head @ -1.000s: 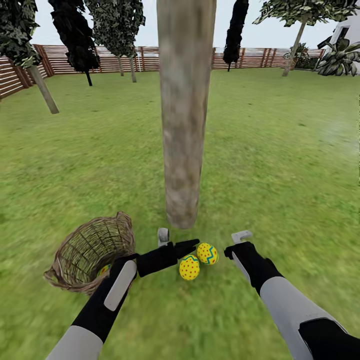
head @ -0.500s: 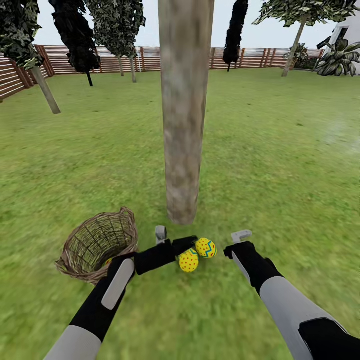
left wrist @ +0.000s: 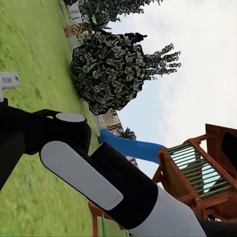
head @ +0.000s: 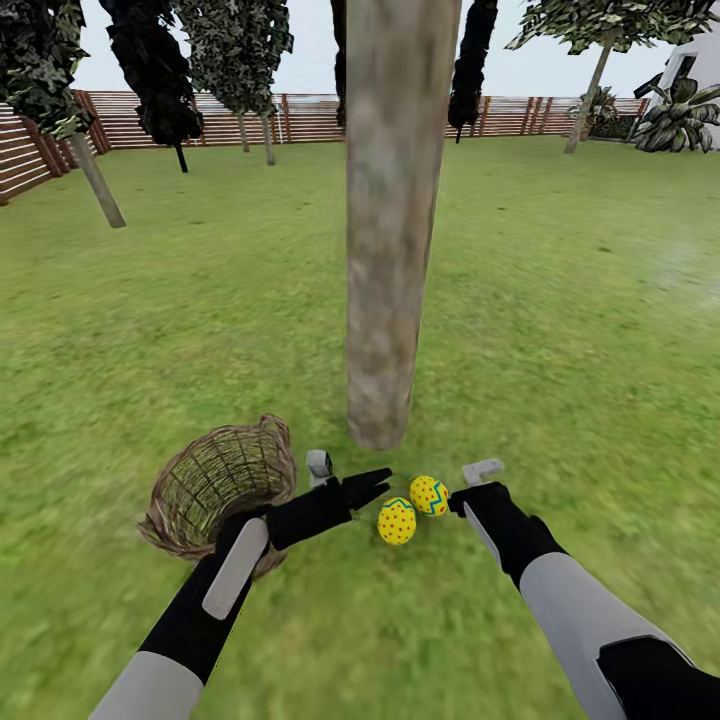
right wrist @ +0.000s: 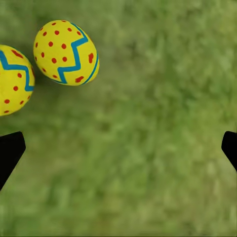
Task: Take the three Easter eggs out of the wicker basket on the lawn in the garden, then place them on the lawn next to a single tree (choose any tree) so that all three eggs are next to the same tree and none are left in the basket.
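Right gripper [head: 478, 478]: black fingers spread wide apart, nothing between them, hovering over blurry green lawn [head: 560, 330]; the right wrist view shows both dark fingertips at opposite edges with bare grass between. Left gripper [head: 345, 478]: black wedge-shaped fingers with a grey part beside them, pointing toward the eggs; whether it is spread or closed cannot be told.

Two smooth yellow eggs [head: 397, 521] [head: 429, 495], red-dotted with blue-green zigzag bands, lie on the grass between the grippers, just beside each other and near the base of the thick, mottled grey-brown tree trunk [head: 388, 220].

Brown woven wicker basket [head: 222, 480] stands upright on the grass, left of the left gripper; see-through weave, contents unclear.
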Robot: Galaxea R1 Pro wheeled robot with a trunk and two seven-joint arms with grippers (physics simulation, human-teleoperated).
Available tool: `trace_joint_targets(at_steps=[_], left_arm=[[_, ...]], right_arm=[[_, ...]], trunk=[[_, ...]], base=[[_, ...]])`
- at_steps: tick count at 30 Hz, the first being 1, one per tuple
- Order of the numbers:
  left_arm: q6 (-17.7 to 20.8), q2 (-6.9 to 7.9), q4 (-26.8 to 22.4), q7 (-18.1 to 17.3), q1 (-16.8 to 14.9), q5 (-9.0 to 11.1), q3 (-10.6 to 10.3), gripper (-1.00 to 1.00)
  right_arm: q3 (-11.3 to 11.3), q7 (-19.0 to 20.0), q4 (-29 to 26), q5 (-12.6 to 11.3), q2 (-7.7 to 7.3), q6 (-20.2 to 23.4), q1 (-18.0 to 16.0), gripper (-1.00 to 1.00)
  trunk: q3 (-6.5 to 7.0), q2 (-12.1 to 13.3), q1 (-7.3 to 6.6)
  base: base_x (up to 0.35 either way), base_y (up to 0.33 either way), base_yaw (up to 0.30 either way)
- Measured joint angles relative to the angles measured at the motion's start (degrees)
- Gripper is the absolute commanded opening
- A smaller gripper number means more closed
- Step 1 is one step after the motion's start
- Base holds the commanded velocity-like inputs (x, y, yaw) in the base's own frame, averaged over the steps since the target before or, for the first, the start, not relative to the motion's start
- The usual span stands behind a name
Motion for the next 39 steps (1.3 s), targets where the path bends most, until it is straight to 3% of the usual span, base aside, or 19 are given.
trace_joint_targets(at_steps=[32, 39], left_arm=[[-0.23, 0.05, 0.05, -0.13, 0.05, 0.05, 0.07, 1.00], [-0.38, 2.63, -1.13, -0.10, 0.05, 0.00, 0.17, 1.00]], right_arm=[[0.10, -0.37, -0.07, -0.02, 0.16, 0.01, -0.02, 1.00], [0.12, -0.45, -0.49, -0.06, 0.15, 0.19, -0.02, 1.00]], trunk=[[0.00, 0.00, 0.00], [0.00, 0.00, 0.00]], base=[[0.000, 0.012, 0.266], [0.000, 0.000, 0.293]])
